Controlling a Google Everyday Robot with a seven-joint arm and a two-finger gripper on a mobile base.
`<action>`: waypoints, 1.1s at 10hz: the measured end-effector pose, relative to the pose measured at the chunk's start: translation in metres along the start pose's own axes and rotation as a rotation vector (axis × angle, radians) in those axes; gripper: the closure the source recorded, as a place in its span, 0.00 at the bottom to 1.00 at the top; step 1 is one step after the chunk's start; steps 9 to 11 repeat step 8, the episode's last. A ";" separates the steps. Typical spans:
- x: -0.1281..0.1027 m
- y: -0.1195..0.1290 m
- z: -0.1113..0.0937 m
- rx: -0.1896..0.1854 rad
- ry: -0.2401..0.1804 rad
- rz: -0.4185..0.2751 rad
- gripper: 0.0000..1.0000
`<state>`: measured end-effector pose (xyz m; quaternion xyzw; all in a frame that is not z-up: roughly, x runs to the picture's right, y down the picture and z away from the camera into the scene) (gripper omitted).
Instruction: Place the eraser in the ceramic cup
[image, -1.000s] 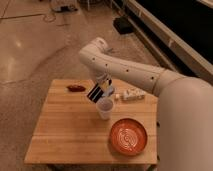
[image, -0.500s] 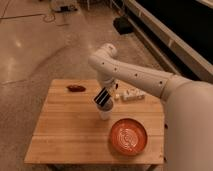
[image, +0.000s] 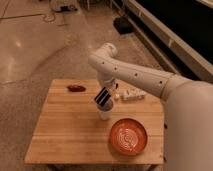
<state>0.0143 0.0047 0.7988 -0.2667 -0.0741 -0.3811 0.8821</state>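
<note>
The eraser (image: 103, 96), a flat black block with a pale stripe, is tilted at my opening gripper (image: 106, 93) near the middle of the wooden table (image: 65, 130). Its lower end is right at the mouth of the ceramic cup (image: 104, 113), a small whitish cup standing directly below. Only the cup's lower part shows beneath the eraser. My white arm reaches in from the right and hides the gripper's upper part.
An orange-red plate (image: 128, 136) with white swirls lies at the front right. A dark red oblong thing (image: 76, 88) lies at the back left. Small whitish objects (image: 131, 94) lie at the back right. The table's edges drop to a tiled floor.
My arm has swung further over the table and the gripper with the eraser has come down onto the mouth of the cup.
</note>
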 end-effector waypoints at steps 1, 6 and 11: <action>0.001 0.000 0.000 0.001 0.001 0.000 0.27; 0.003 0.000 -0.004 0.002 0.002 -0.007 0.25; 0.003 0.001 -0.004 0.001 0.004 -0.010 0.25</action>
